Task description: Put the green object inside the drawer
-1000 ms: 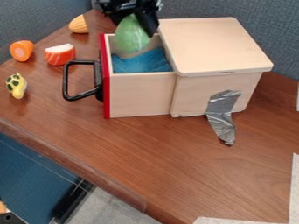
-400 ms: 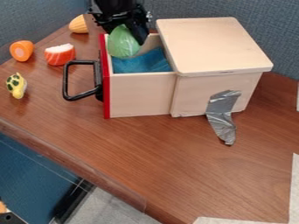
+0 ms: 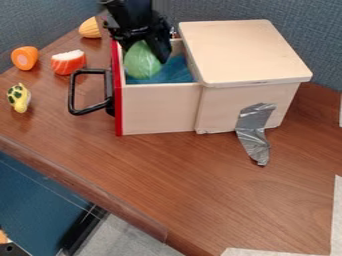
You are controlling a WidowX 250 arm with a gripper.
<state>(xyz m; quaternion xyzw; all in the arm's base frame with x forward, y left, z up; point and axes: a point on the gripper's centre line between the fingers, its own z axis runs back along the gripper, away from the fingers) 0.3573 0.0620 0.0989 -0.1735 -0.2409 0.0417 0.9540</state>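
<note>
The black gripper [image 3: 144, 50] is hanging over the open drawer [image 3: 160, 109], beside the inner side of its red front [image 3: 118, 102]. Its jaws are gripping the green object [image 3: 141, 62], which is rounded and is showing some pale streaks. This object is pointing its lower part down into the drawer, in front of the blue cloth [image 3: 177, 72] which is lying inside. I cannot tell if it is touching this cloth.

The drawer is standing out from the wooden box [image 3: 220, 107], toward the left edge of the tabletop [image 3: 174, 170], and the black handle [image 3: 71, 92] is projecting from the red front. The box is standing near the back edge, and a grey tape [image 3: 254, 127] is running from its side down onto the tabletop.

The ridged yellow-orange toy [image 3: 89, 28] is lying near the far left corner. Along the left edge, the orange piece with a pink centre [image 3: 25, 57] is lying farther back than the yellow toy with dark green spots [image 3: 19, 98]. The orange and white toy sushi [image 3: 69, 62] is resting between the orange piece and the drawer, apart from both.
</note>
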